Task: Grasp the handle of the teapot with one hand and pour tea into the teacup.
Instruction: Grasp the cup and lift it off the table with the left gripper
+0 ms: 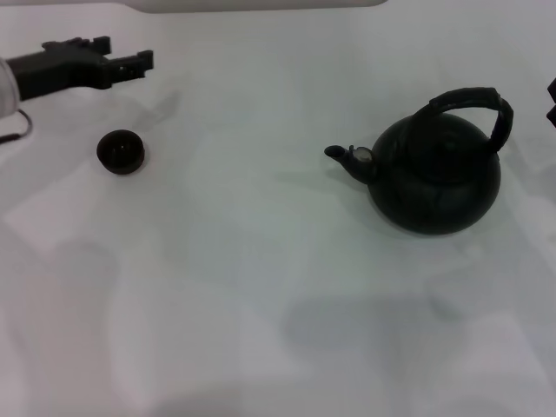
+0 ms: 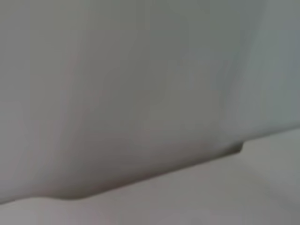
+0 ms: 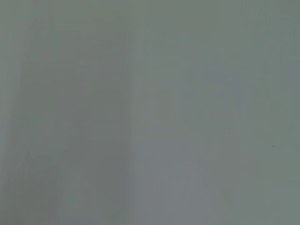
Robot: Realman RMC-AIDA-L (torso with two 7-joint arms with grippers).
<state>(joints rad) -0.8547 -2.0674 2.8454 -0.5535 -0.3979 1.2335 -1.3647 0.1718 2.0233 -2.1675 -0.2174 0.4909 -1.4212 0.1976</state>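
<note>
The teapot (image 1: pixel 434 178), a large round matte-black pot, stands on the white table at the right of the head view, its short spout (image 1: pixel 340 155) pointing left. Its black arched handle (image 1: pixel 469 97) rises over its top with nothing holding it. The tiny black teacup (image 1: pixel 121 151) sits far to the left, upright. My left gripper (image 1: pixel 130 50) hovers at the top left, just behind the cup, open and empty. Only a black sliver of my right gripper (image 1: pixel 552 100) shows at the right edge, beside the handle. The wrist views show only pale surfaces.
The white table (image 1: pixel 261 287) spreads between cup and teapot and toward the front. A white raised edge (image 1: pixel 261 4) runs along the back. A thin cable (image 1: pixel 19 130) loops by the left arm.
</note>
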